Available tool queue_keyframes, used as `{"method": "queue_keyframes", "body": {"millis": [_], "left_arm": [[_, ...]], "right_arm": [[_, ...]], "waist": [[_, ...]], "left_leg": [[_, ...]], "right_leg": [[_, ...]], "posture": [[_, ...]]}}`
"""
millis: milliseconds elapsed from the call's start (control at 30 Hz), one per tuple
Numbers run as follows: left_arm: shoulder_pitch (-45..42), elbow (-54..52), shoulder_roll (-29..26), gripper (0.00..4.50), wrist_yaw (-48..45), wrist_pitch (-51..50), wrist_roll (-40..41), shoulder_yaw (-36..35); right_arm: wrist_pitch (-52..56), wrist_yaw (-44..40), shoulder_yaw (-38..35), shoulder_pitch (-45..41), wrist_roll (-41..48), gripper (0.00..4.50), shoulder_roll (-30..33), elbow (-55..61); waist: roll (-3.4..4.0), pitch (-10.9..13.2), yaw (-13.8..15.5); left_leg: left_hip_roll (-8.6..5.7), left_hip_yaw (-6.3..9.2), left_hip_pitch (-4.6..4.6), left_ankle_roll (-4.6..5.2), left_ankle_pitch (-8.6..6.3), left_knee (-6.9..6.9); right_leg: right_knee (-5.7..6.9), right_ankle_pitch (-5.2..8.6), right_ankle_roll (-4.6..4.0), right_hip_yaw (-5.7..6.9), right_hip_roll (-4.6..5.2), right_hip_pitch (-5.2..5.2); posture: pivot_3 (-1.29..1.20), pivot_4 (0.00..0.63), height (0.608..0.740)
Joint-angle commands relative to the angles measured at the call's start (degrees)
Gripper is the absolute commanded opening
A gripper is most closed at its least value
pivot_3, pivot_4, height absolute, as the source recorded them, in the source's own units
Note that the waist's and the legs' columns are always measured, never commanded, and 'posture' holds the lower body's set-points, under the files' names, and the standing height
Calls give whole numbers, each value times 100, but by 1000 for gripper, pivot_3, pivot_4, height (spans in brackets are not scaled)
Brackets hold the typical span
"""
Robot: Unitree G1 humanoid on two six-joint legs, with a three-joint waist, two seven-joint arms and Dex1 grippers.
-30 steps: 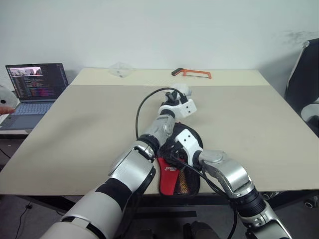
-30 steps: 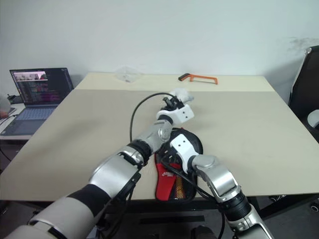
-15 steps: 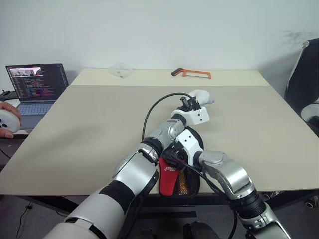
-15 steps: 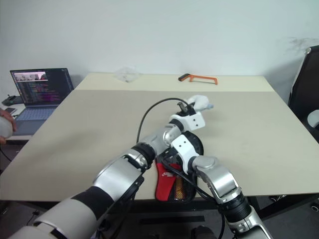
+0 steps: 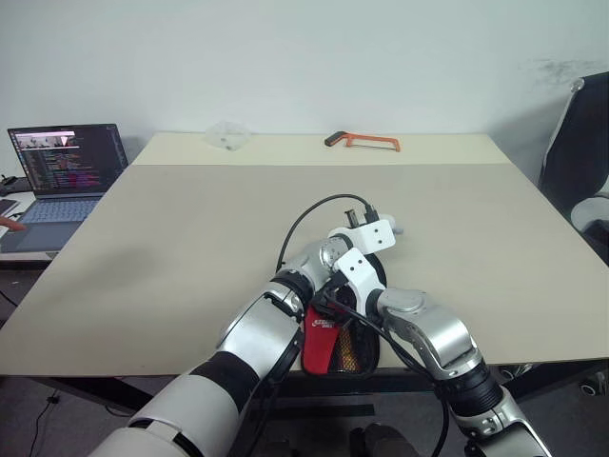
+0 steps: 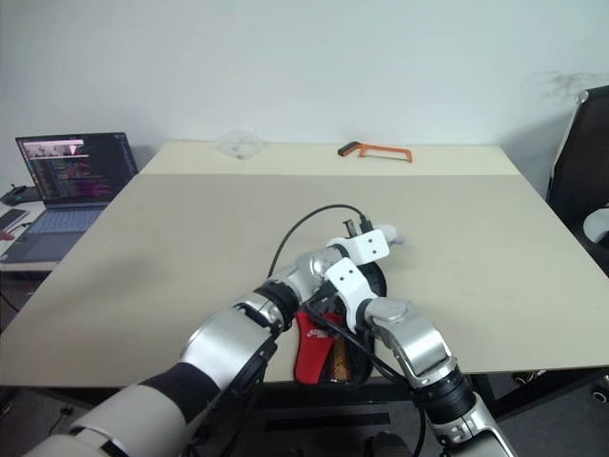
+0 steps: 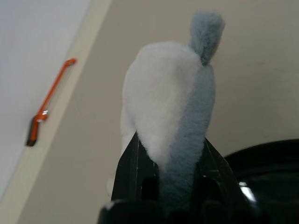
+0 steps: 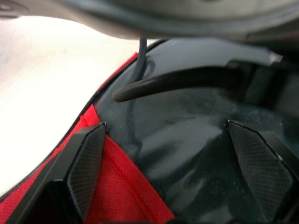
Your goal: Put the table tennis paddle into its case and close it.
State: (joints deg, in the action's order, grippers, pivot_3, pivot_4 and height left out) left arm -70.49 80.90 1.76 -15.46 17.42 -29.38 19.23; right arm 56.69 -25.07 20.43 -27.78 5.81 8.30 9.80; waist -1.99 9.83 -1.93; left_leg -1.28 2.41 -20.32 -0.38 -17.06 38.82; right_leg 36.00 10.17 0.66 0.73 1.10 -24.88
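Observation:
The case (image 5: 328, 345), red panel with a white logo and black mesh, lies at the table's near edge, its round black end (image 5: 377, 273) under both arms. My left gripper (image 7: 170, 144) is shut on a white and grey fuzzy soft thing (image 7: 163, 107), held just above that round end (image 5: 384, 228). My right gripper (image 8: 173, 177) stands open over the case, its fingers (image 8: 86, 172) wide apart across a glossy black surface (image 8: 187, 140) edged in red. I cannot tell whether that surface is the paddle's blade or the case's own fabric.
An orange hacksaw (image 5: 363, 141) and a small clear plastic bag (image 5: 228, 134) lie at the table's far edge. A laptop (image 5: 62, 176) sits on a side desk at left, a fingertip (image 5: 11, 223) beside it. A black chair (image 5: 580, 162) stands at right.
My left gripper has swung right and come down with the fuzzy thing, close over the case's round end. The right gripper has kept still. The person's hand at left has drawn back.

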Motion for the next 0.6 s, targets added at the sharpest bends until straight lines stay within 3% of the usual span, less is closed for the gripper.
{"method": "queue_keyframes", "body": {"millis": [33, 167, 333, 467, 600], "left_arm": [[-139, -305, -120, 1324, -695, -134, 328, -250], [-189, -409, -401, 2859, -1181, -27, 258, -137], [-283, -497, -603, 4460, -1754, -99, 575, -385], [-312, -595, -909, 4460, -1974, 188, 467, -241], [-211, -871, -1463, 4460, -3006, 505, 989, -616]], "right_arm": [[223, -101, 207, 217, 82, 4500, -9, -611], [162, -107, 137, 189, 85, 4500, 10, -673], [74, -223, 168, 136, 93, 4500, 32, -751], [26, -329, 192, 76, 72, 4500, 114, -723], [98, -638, 57, -122, 177, 4500, 440, -488]], "waist": [[0, 0, -8], [1, -3, -35], [1, -3, -36], [1, -3, -41], [3, 1, -53]], "left_leg": [[0, -1, 0, 0, 0, 0], [5, -5, 18, 0, 0, -2], [3, 1, 49, 1, -1, -4], [5, 1, 49, 1, -1, -4], [7, 2, 49, 1, -1, -5]], "right_leg": [[0, 0, 0, -1, 0, 0], [1, 0, 0, -5, 0, 14], [-6, 4, 6, 0, 0, 53], [-6, 5, 6, -1, 0, 53], [-6, 5, 6, 0, 0, 51]], "posture": [[0, 150, 740], [0, 150, 740], [0, 150, 740], [0, 150, 740], [0, 150, 740]]}}
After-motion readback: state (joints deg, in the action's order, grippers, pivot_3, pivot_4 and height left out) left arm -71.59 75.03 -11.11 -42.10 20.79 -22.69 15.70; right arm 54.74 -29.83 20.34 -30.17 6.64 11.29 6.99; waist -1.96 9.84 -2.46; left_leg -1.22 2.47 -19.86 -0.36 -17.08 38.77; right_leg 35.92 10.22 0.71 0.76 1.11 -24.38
